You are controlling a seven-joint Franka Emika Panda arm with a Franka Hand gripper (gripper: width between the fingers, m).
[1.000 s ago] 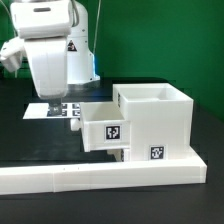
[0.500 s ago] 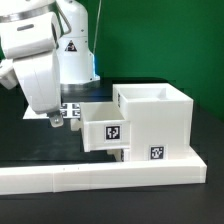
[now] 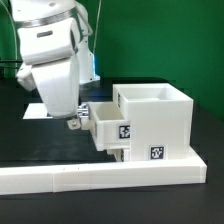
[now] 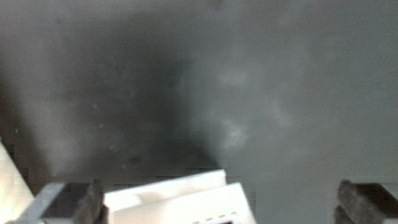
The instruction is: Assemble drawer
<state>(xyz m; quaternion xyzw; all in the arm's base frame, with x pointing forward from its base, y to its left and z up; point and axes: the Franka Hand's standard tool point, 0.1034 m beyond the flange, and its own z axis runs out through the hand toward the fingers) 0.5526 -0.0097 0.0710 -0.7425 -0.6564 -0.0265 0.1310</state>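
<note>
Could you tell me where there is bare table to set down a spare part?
The dark table is bare between the long low white rail and the marker board. It is crowded where the gripper meets the white box tray at the large white cube-shaped shell.

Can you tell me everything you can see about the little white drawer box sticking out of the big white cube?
The small drawer tray is a white box that looks like smooth plastic, open on top. Its side carries a black-and-white square tag. It sits level, pushed partway into the big cube shell, with its front end poking out toward the exterior view's left. The gripper is right at that front end; whether its fingers touch the tray cannot be told. A knob is visible on the tray's front end.
</note>
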